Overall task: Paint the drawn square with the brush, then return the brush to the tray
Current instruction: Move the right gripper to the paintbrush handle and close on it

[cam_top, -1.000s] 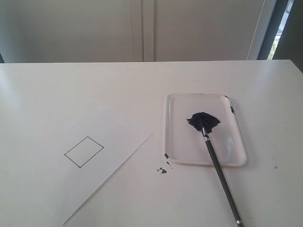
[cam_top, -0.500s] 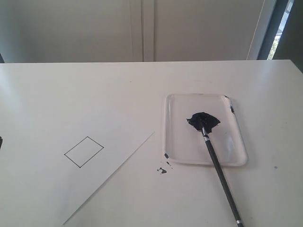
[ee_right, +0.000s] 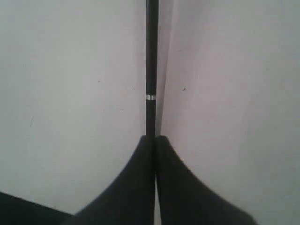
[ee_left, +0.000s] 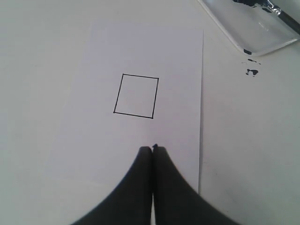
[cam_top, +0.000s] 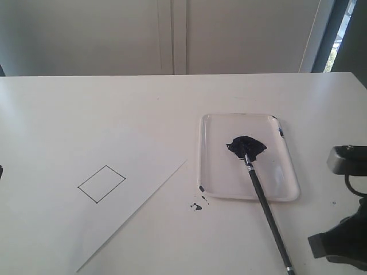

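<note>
**A:** A white table (cam_top: 86, 109), with pale wall panels behind it. Where is the brush in relation to the right gripper?

**B:** The brush (cam_top: 264, 203) lies slantwise. Its bristles sit in the paint blob (cam_top: 246, 146) on the tray (cam_top: 209, 172), and its handle crosses the rim nearer the camera onto the table. In the wrist view the right gripper (ee_right: 154, 137) has its jaws pressed together with nothing between them. The handle runs straight out from just ahead of its tips. I cannot tell whether they touch.

**A:** And the left gripper?

**B:** The left gripper (ee_left: 153, 148) is also closed and empty. It is over the paper (ee_left: 178, 61), with the drawn square (ee_left: 136, 96) just ahead of its tips. The square is a bare outline, well apart from the tray.

**A:** How many of each thing?

**B:** One brush, one tray, one paint blob, one sheet of paper and one square. There are two grippers. A few small paint spatters (cam_top: 196, 206) lie on the table between the paper's edge and the tray's corner.
</note>
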You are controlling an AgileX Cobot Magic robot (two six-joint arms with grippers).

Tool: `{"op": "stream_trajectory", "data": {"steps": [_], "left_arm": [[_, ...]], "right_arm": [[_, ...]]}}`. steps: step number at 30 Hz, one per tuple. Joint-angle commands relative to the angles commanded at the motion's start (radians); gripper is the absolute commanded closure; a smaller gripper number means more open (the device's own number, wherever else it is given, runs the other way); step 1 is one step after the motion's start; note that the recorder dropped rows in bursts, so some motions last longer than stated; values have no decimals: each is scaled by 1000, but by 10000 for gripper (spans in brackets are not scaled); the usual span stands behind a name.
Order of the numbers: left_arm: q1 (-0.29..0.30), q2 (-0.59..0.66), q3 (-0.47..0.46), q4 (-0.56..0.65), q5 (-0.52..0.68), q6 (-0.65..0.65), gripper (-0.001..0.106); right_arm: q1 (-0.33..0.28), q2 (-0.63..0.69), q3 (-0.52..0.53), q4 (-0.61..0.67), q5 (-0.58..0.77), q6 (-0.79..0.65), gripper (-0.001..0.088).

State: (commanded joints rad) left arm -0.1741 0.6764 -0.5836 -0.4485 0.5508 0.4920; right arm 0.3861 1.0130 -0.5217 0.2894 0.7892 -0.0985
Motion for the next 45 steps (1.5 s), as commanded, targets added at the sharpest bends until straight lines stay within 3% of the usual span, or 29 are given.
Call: {"op": "stream_trajectory", "data": {"steps": [5, 10, 13, 21, 24, 25, 28, 29, 31, 34, 41, 43, 45], "left_arm": [[0, 0, 0, 0, 0, -2, 1053], [0, 0, 0, -8, 2, -2, 1053], [0, 0, 0, -8, 2, -2, 1053], [0, 0, 0, -8, 8, 0, 1053], [0, 0, 0, -8, 10, 0, 1053], [0, 0, 0, -8, 10, 0, 1053], [0, 0, 0, -8, 10, 0, 1053], [0, 0, 0, -8, 12, 0, 1053], [0, 0, 0, -8, 17, 1, 1053], [0, 0, 0, -8, 19, 1, 1053], [0, 0, 0, -8, 19, 1, 1053], [0, 0, 0, -8, 19, 1, 1053], [0, 0, 0, -8, 19, 1, 1053]], "right_arm": [[76, 3, 0, -49, -28, 89, 868], [184, 32, -6, -221, -58, 247, 868], [201, 48, -20, -269, -58, 258, 868], [201, 54, -49, -180, -257, 261, 868], [217, 74, -79, -51, -235, 134, 868], [258, 110, -103, -56, -177, 92, 868], [338, 188, -134, -241, -144, 244, 868], [384, 219, -149, -398, -116, 350, 868], [425, 227, -168, -570, -42, 488, 868], [430, 185, -148, -548, -10, 621, 868], [430, 203, -58, -502, -57, 621, 867], [430, 222, -42, -480, -91, 615, 833], [430, 246, -34, -440, -140, 586, 737]]}}
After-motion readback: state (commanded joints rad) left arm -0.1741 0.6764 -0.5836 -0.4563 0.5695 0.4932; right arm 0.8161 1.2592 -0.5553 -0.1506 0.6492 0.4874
